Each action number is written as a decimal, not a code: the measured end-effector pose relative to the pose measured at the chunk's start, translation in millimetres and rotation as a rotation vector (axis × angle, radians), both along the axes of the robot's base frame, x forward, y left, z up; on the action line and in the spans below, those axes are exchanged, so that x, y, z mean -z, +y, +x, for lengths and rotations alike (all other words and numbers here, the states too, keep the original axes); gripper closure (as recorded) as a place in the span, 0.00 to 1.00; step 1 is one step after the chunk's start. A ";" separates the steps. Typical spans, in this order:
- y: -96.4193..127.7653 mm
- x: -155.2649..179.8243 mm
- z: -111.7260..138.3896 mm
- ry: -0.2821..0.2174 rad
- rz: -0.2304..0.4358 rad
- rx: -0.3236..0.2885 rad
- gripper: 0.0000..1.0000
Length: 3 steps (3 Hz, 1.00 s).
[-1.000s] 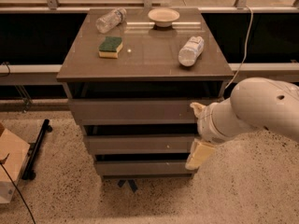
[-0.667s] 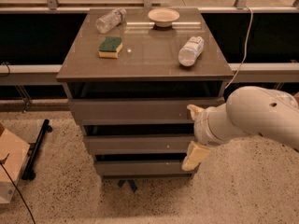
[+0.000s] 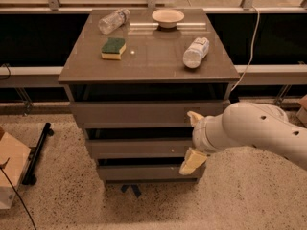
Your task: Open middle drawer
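At the far left a cardboard box (image 3: 8,169) and a black stand (image 3: 37,152) sit on the speckled floor, well apart from the work. The cabinet (image 3: 153,63) carries a clear bottle (image 3: 113,20) lying on its side, a green-and-yellow sponge (image 3: 113,48), a pale bowl (image 3: 168,17) at the back edge and a second bottle (image 3: 196,51) lying on the right. None of these bear on the task. Below the top, three drawer fronts are stacked. The middle drawer (image 3: 134,147) lies between the top drawer (image 3: 129,113) and the bottom drawer (image 3: 144,172), and it looks shut. The gripper (image 3: 193,139) hangs in front of the right end of that middle front. Its two cream fingers (image 3: 194,117) are spread wide, one above the panel and one below, which suits a handleless front that has to be caught by its edges. Whether either finger touches the panel cannot be told. The white arm (image 3: 259,128) reaches in from the right. A cable (image 3: 249,47) hangs behind it. Compared with the earlier frames, the gripper has crept leftward and slightly lower, closer onto the drawer fronts, while the drawers and the things on top have not moved.
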State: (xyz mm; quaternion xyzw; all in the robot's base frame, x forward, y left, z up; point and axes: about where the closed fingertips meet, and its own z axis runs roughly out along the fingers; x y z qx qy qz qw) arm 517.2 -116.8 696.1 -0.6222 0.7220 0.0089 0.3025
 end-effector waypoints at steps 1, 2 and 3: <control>0.1 22.3 9.6 0.015 -0.005 0.017 0.00; -3.6 57.3 24.4 0.058 -0.002 0.039 0.00; -3.6 57.7 24.3 0.058 -0.002 0.039 0.00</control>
